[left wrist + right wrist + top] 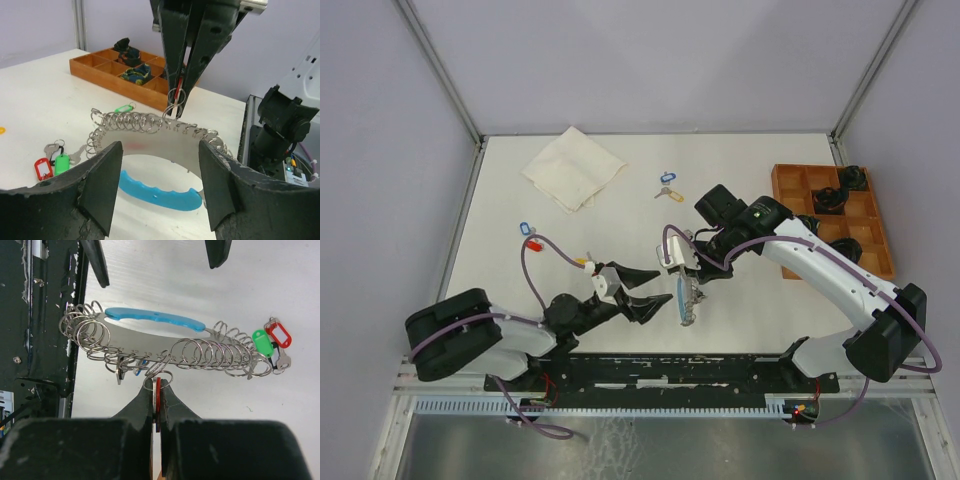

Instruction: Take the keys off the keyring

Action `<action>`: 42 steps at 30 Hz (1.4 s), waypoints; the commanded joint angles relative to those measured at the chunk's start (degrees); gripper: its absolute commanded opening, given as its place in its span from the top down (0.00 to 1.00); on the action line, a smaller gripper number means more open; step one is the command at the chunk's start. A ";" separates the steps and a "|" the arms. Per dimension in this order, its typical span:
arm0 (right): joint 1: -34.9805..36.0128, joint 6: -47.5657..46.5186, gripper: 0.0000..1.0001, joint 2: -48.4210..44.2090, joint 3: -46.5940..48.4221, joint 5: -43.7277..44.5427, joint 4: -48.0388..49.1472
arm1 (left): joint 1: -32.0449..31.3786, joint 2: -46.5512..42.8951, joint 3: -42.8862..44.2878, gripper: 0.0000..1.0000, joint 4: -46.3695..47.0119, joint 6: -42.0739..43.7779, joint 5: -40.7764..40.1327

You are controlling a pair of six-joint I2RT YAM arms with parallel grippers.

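Keyring (142, 337) — likely light, stiff; hold by blue band (155, 316). Right tool (157, 385) clamps a split ring (177, 98) at its 6 o'clock edge; left tool (160, 147) apart.

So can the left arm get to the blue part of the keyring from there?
Probably yes. The left gripper is open and faces the blue band of the keyring, with nothing between them. The right gripper pinches a small ring on the opposite edge, clear of that path.
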 commanded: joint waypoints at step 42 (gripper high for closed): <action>-0.23 0.03 0.99 -1.46 0.65 -2.34 0.16 | 0.28 -16.73 4.43 0.24 -23.47 17.02 6.93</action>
